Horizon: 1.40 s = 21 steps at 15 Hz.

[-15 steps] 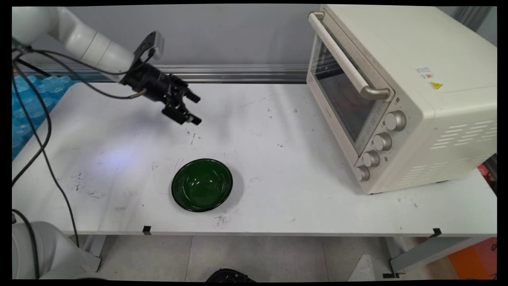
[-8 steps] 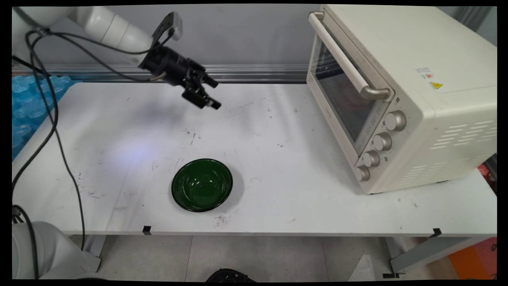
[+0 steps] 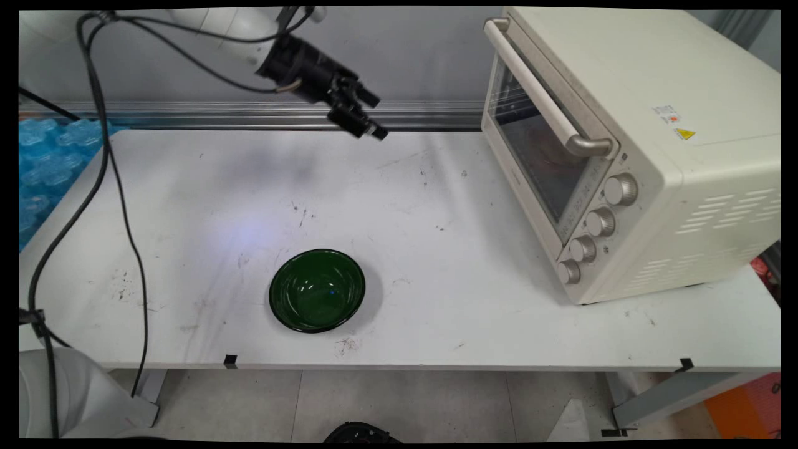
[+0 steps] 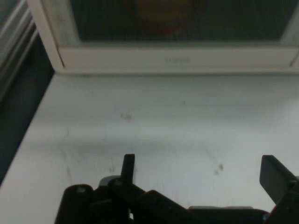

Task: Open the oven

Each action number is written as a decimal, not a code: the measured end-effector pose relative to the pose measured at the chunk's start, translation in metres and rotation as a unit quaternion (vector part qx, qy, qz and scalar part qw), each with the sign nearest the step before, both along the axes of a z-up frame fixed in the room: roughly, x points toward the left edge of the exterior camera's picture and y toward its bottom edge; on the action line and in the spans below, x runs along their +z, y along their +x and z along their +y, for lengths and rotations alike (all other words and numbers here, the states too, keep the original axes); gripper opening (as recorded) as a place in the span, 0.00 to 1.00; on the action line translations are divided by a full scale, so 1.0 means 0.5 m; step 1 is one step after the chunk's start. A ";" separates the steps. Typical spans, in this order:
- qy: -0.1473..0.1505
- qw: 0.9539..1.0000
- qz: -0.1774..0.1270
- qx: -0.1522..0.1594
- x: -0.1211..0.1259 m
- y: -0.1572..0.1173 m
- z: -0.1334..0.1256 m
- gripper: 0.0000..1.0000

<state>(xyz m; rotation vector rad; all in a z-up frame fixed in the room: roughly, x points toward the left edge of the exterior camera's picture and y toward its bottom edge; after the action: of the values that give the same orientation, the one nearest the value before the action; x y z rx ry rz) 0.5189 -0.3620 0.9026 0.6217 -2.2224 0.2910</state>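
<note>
Even, bright overhead light falls on the white table [image 3: 436, 206], with soft shadows toward its far left corner under the arm and just beside the green bowl [image 3: 317, 290], whose glaze carries small glints. The hand view is dim and soft, the oven door [image 4: 177, 28] blurred.

Oven door [image 4: 177, 28] ahead (table [image 4: 154, 126] below)

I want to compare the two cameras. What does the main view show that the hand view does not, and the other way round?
Only the main view shows the green bowl, the oven's knobs and handle, and the hanging cables. Only the hand view shows the gripper from behind, jaws wide apart and empty. Both show the white table, the oven and its glass door.
</note>
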 end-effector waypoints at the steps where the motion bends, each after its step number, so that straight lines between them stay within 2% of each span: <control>1: -0.003 1.000 0.003 0.001 0.010 -0.010 -0.009 1.00; 15: -0.042 0.998 0.049 0.007 0.146 -0.131 -0.106 1.00; 16: -0.043 0.998 0.054 0.008 0.155 -0.140 -0.112 0.00; 21: -0.041 0.996 0.075 0.012 0.176 -0.186 -0.138 0.00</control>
<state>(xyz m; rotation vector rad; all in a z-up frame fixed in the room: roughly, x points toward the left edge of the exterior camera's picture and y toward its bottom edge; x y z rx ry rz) 0.4256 -0.4311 0.9907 0.6053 -2.0496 0.3349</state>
